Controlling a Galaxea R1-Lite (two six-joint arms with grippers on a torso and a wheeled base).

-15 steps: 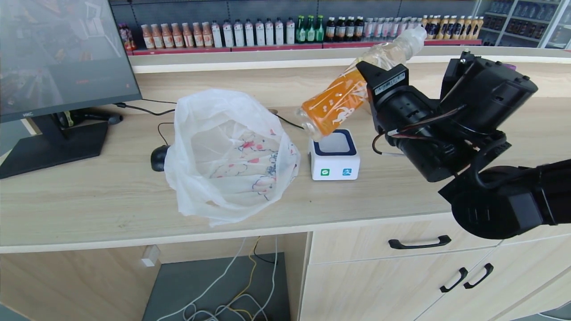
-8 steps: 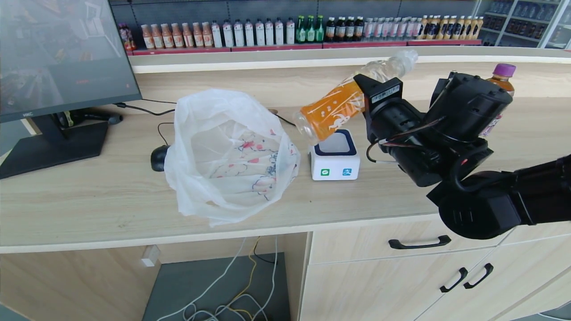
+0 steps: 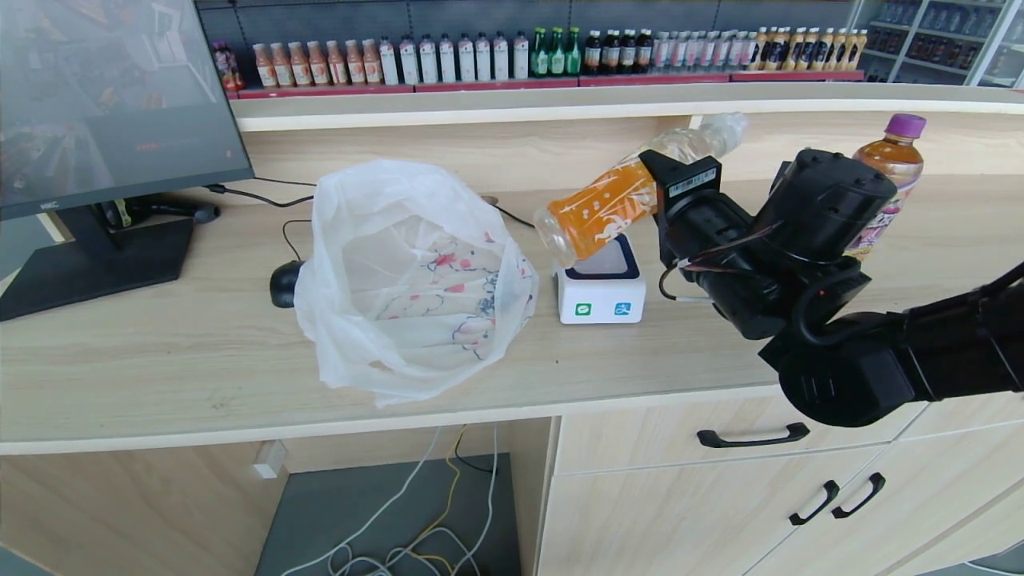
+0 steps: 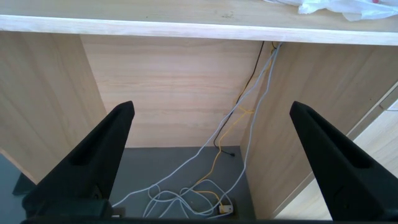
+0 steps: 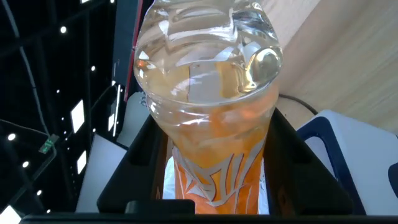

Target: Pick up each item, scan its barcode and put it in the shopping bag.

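Tool on our right arm pinches the orange bottle, tilted with its base just above the white scanner on the worktop. Beside the scanner we see the shopping bag, mouth open. Our left tool hangs spread below the worktop's edge, over cables.

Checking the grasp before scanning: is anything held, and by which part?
The right gripper holds the orange-labelled bottle around its mid-body, at the label's upper edge. The left gripper is open and holds nothing.
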